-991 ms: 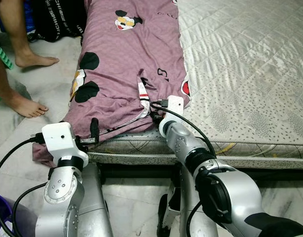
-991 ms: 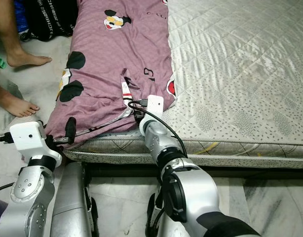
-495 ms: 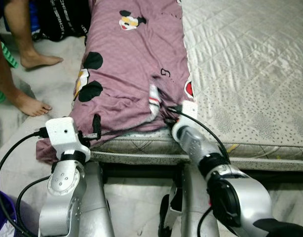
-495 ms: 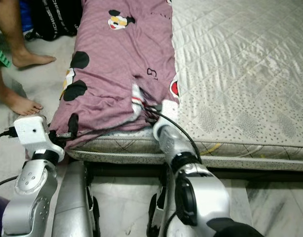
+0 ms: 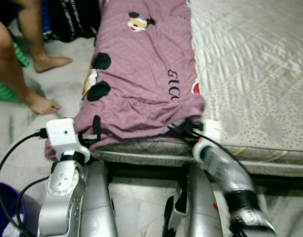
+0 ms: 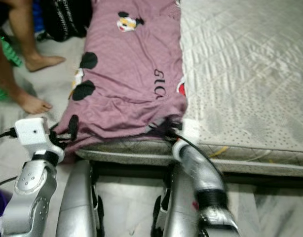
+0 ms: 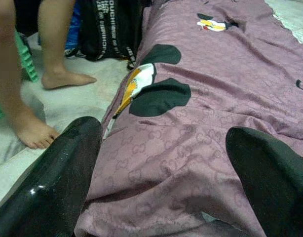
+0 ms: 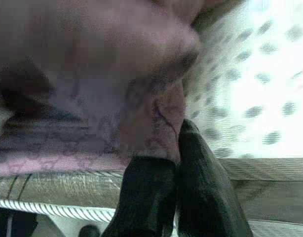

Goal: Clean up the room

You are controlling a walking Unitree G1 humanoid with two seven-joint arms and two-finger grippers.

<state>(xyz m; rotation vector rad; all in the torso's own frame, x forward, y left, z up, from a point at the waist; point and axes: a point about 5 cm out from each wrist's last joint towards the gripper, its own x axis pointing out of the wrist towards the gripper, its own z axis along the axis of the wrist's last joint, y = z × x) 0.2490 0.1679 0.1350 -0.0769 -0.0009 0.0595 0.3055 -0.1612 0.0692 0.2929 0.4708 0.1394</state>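
Sheet [image 5: 141,74] hem pinched by right fingers [image 8: 191,192] | left fingers [image 7: 67,168] spread, straddling edge

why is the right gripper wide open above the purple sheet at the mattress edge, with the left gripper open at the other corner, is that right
Not quite: the right gripper is not open. The right wrist view shows its fingers shut on the purple sheet, pinching a fold at the mattress edge. The left gripper is indeed open at the other corner.
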